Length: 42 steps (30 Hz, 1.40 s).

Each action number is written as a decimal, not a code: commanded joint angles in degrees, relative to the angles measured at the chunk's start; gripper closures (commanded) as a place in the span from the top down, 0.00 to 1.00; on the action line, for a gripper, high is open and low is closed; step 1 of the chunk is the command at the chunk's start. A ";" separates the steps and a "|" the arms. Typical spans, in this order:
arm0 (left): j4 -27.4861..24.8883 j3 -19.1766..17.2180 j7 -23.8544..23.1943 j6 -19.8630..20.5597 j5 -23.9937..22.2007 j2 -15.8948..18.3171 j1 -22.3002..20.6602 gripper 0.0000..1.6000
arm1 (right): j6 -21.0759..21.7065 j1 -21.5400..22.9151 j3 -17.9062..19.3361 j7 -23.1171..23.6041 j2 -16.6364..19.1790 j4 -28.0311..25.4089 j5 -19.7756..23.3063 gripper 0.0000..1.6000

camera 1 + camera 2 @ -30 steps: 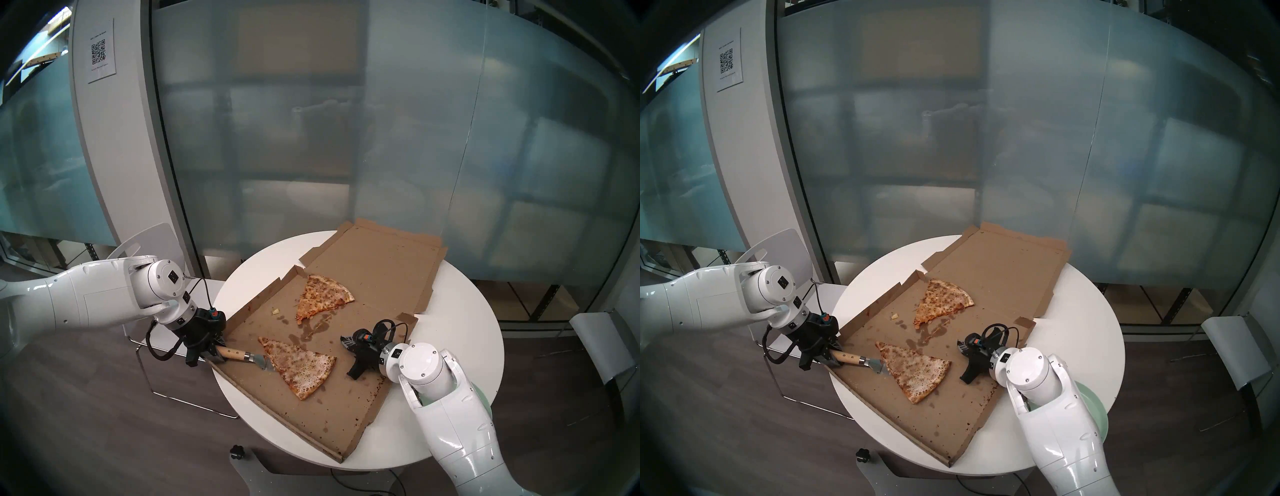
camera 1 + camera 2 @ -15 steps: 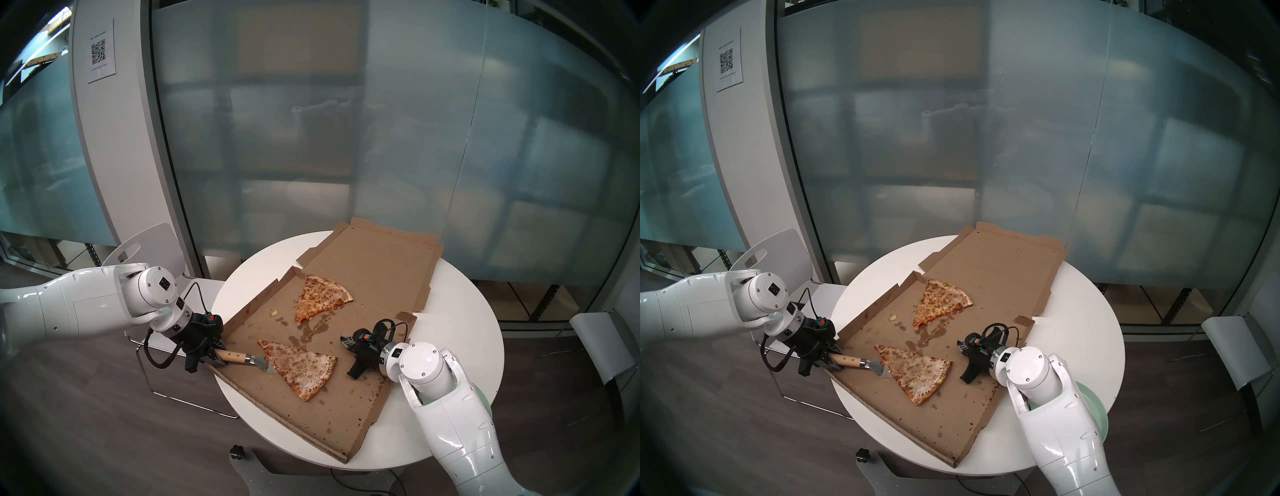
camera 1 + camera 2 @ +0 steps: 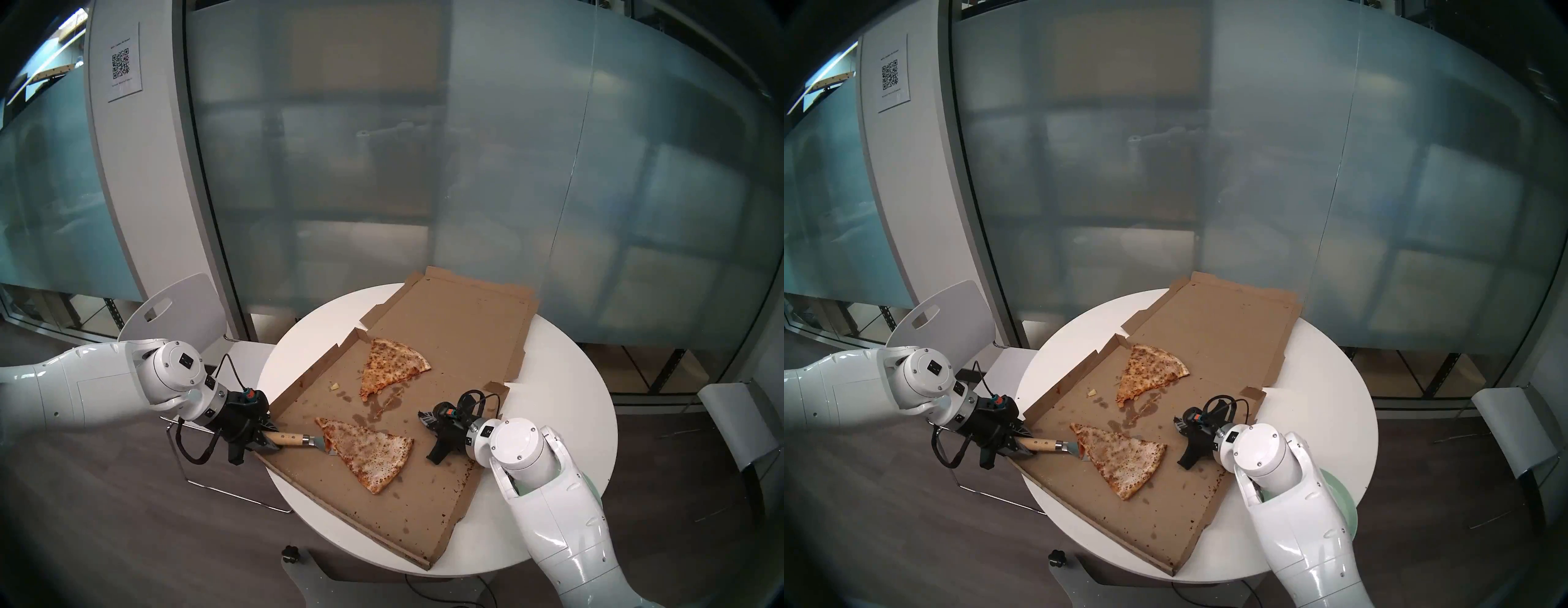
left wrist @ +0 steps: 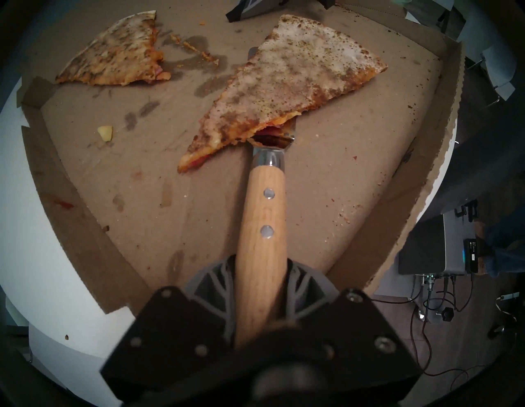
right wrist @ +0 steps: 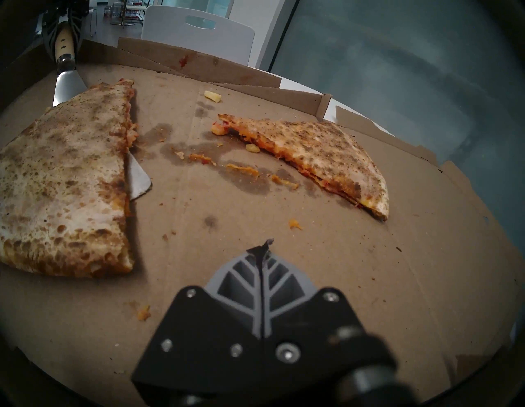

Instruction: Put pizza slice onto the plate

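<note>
A: In the head view, where is the long, pale, brown-speckled triangular pizza slice (image 3: 368,453)?

B: It lies inside the open brown cardboard pizza box (image 3: 428,513) on the round white table (image 3: 564,407), in the near half of the box. A shorter, more orange slice (image 3: 390,367) lies in the far part of the same box, apart from it.

A: And the round mint-green plate (image 3: 1344,505)?

B: Outside the box, at its right side, mostly hidden under the right arm. The slice is not on it.

A: What does the left wrist view show?

B: The left gripper (image 4: 260,287) is clamped on the wooden handle of a metal spatula (image 4: 262,224). The blade goes under the long edge of the pale slice (image 4: 287,76), and that edge is raised a little on the metal.

A: And the right wrist view?

B: The right gripper (image 5: 262,250) has its two grey fingers pressed together and holds nothing. It is above the box floor, near the crust of the pale slice (image 5: 62,182) but not touching it. A corner of the spatula blade (image 5: 137,179) comes out from under the slice.
</note>
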 commanded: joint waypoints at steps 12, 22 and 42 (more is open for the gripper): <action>1.11 -1.45 -3.42 0.06 -1.78 1.60 -2.30 0.00 | 0.69 0.70 -0.56 0.05 -0.51 -2.01 -0.98 0.00; 3.15 -3.79 -7.73 2.09 -4.13 -0.31 -4.74 0.00 | 0.94 0.68 -0.52 -0.08 -0.76 -1.64 -1.16 0.00; 4.61 -3.65 -11.11 2.44 -6.46 0.38 -3.63 0.00 | 1.27 1.96 -0.72 -0.06 -1.01 -1.16 -1.23 0.00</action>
